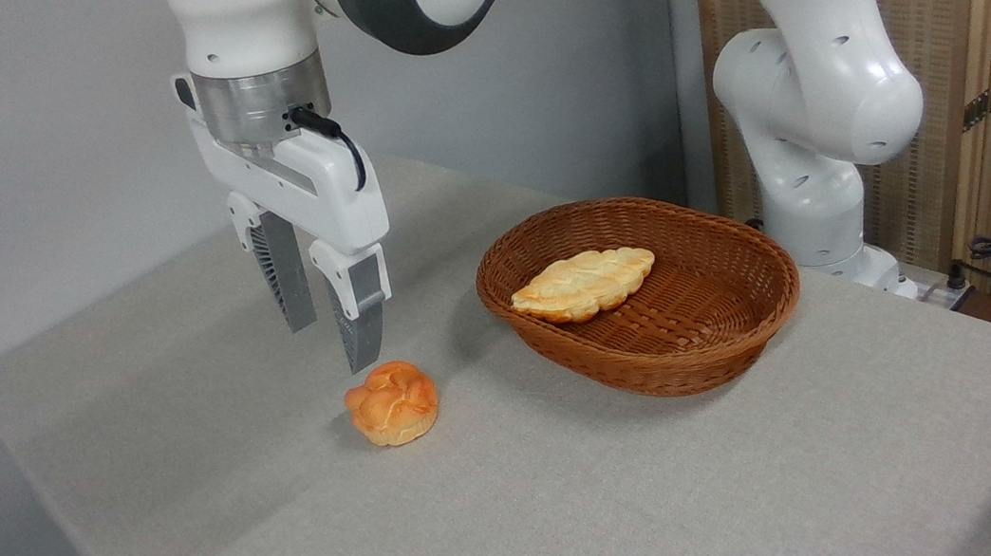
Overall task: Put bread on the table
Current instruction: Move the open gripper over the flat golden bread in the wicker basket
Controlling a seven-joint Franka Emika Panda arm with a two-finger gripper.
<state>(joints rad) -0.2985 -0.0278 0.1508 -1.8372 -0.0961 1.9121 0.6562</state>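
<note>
Woven grey-beige cloth is stretched flat over the large table (584, 515), whose far-left corner is rounded. Toward the right side, a brown oval wicker basket (731, 323) with a tightly plaited rim and ribbed walls is seen resting on the cloth. Inside it, the elongated braided loaf of bread (585, 283) is laid on the basket floor, toward the left wall; its surface is pale golden with browner twisted ridges, and its ends taper. On the bare cloth to the left of the basket, a small round orange knotted bun (392, 403) is set, glossy and lumpy, well apart from the basket. Above and slightly left of this bun the white two-finger gripper (330, 333) is held, pointed downward, its grey ribbed fingers (290, 281) spread with a clear gap between them and nothing gripped; the nearer fingertip is seen just above the bun without touching. A smooth white arm base (818, 111) is seen behind the basket.
</note>
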